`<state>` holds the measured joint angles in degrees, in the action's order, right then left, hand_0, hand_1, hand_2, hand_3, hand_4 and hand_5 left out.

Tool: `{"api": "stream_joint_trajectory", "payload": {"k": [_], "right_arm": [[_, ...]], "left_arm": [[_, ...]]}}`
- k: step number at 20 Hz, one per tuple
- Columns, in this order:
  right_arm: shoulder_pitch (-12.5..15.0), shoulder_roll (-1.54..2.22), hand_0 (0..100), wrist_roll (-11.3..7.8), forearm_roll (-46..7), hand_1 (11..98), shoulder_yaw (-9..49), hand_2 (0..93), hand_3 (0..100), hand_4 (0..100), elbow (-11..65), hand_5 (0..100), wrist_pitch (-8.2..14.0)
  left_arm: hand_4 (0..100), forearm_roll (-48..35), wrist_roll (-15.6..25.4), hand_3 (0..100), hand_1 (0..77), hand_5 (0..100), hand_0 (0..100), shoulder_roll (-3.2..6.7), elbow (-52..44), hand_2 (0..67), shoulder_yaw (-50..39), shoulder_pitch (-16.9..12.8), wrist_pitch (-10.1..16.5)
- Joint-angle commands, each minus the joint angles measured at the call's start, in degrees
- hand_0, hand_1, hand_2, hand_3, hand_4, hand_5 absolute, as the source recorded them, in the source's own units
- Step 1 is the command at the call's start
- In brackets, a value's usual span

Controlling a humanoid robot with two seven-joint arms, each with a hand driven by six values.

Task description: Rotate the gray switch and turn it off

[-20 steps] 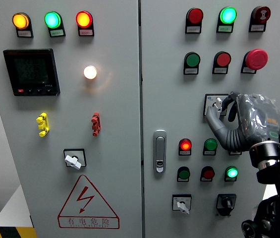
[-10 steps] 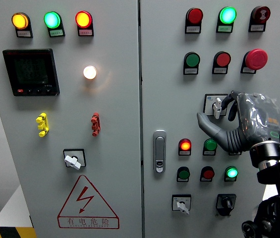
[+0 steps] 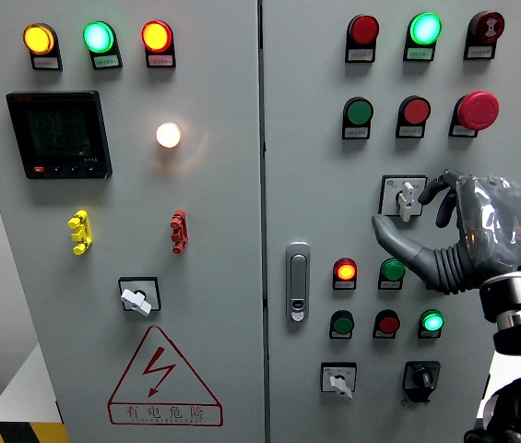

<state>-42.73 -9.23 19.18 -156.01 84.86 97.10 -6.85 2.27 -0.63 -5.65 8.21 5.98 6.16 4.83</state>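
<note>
The gray switch sat just above the lit red lamp; the right hand hovered beside it, fingers spread, grasping nothing. Its small, stiff lever probably needed a fingertip pinch

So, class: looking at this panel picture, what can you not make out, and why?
- Label text under the gray switch: too small, head view.
- Meter screen readings: too dim and small.
- Indicator behind the right hand: hidden by its fingers.
- Left hand: out of view.
- Striped floor marking: cut off by the bottom edge.
</note>
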Motion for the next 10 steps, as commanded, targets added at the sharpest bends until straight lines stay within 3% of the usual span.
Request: {"api": "stream_joint_trajectory", "payload": {"k": [1,5,8,10], "right_arm": [[0.89,0.00,0,-0.37,0.00,30.2,0.30,47.1,74,67,1.59,86,-0.10],[2.03,0.00,0,-0.72,0.18,30.7,0.57,37.2,56,46,3.53,69,-0.19],[4.05,0.09,0,-3.36,0.00,31.1,1.00,31.5,49,37,5.55,55,-0.27],[4.67,0.09,0,-3.80,0.00,31.2,1.44,29.2,45,34,6.78,51,-0.36]], "left_arm": [[12,0.02,0.01,22,0.0,12,34,0.02,0.05,12.3,0.00,-0.01,0.00],[12,0.02,0.01,22,0.0,12,33,0.02,0.05,12.3,0.00,-0.01,0.00],[12,0.01,0.01,22,0.0,12,34,0.02,0.05,12.3,0.00,-0.01,0.00],[12,0.02,0.01,22,0.0,12,34,0.02,0.05,12.3,0.00,0.08,0.00]]}}
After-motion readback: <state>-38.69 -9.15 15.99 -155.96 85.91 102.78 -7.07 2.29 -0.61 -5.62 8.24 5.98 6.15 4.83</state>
